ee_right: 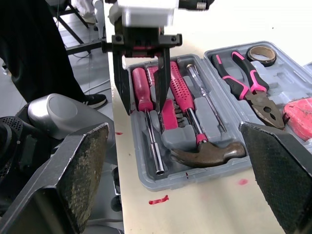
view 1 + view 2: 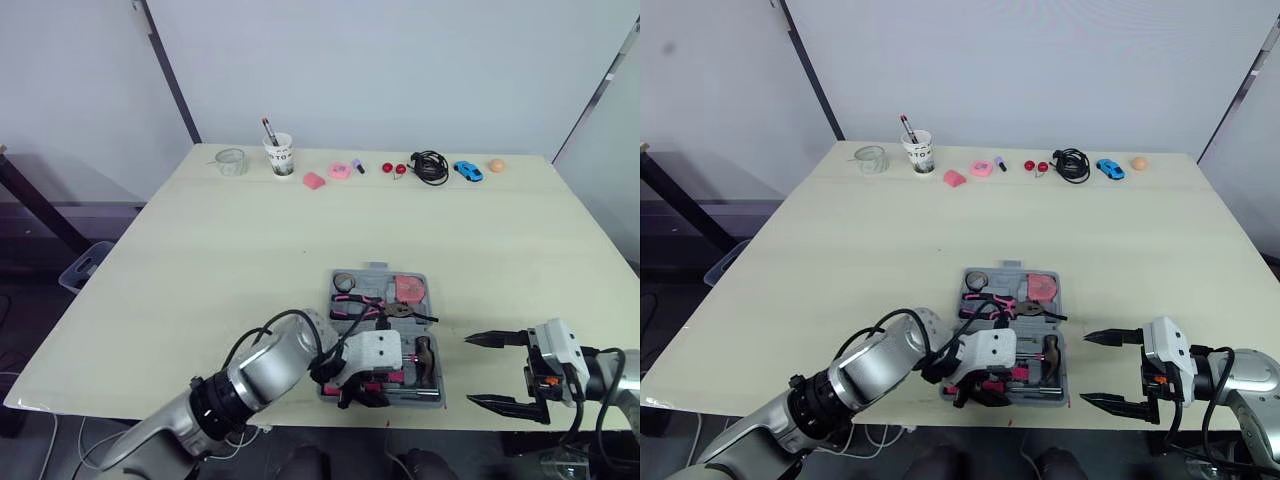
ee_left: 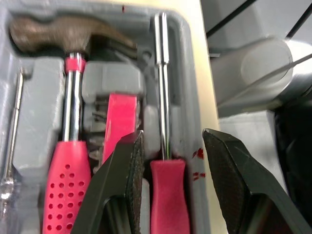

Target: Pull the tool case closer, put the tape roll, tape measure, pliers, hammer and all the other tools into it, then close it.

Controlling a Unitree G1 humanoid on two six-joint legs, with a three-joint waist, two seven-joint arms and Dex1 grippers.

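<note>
The grey tool case (image 2: 427, 330) lies open near the table's front edge. It holds a tape roll (image 1: 260, 53), pink-handled pliers (image 1: 243, 87), a pink tape measure (image 1: 297, 114), a hammer (image 1: 195, 131) and a red-handled screwdriver (image 3: 165, 204) in the slot nearest the front edge. My left gripper (image 2: 358, 396) is down over the case's front left part. It is open, and its fingers (image 3: 126, 170) straddle the screwdriver's handle with a gap on one side. My right gripper (image 2: 470, 370) hovers wide open just right of the case, touching nothing.
Along the table's far edge stand a glass (image 2: 231, 161), a paper cup (image 2: 281, 155) with a pen, small pink items (image 2: 338, 170), a black cable (image 2: 430, 166), a blue toy car (image 2: 467, 171) and an orange ball (image 2: 497, 165). The front edge runs just below the case.
</note>
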